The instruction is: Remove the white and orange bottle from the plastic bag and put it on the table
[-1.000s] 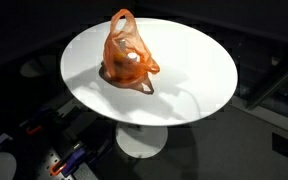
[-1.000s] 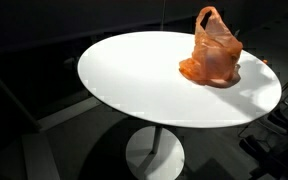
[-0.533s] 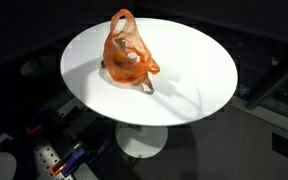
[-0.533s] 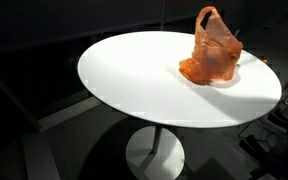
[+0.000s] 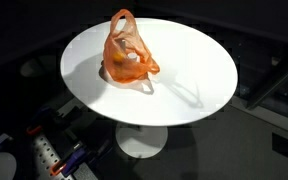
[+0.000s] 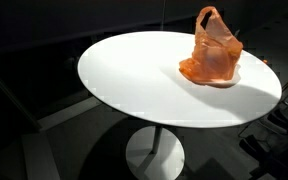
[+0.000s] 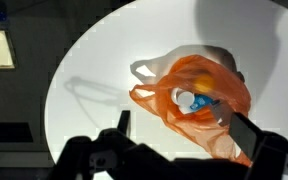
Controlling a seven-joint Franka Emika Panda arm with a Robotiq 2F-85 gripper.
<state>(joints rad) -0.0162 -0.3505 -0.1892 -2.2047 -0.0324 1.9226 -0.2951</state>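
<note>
Risk comes from the thin plastic bag (image 5: pixel 127 55), standing on the far part of the table (image 5: pixel 194 60), with the bottle (image 7: pixel 197 99) lying inside its open mouth. The gripper (image 7: pixel 184 128), spread wide and empty above it, could pinch the film too and drag the whole bag.

The orange, translucent plastic bag (image 5: pixel 127 58) stands slumped on the round white table (image 5: pixel 199 60), toward one edge, with one handle loop sticking up. In the wrist view its mouth gapes open. The bottle (image 7: pixel 187 98) lies inside, showing white with a blue part beside it.
</note>
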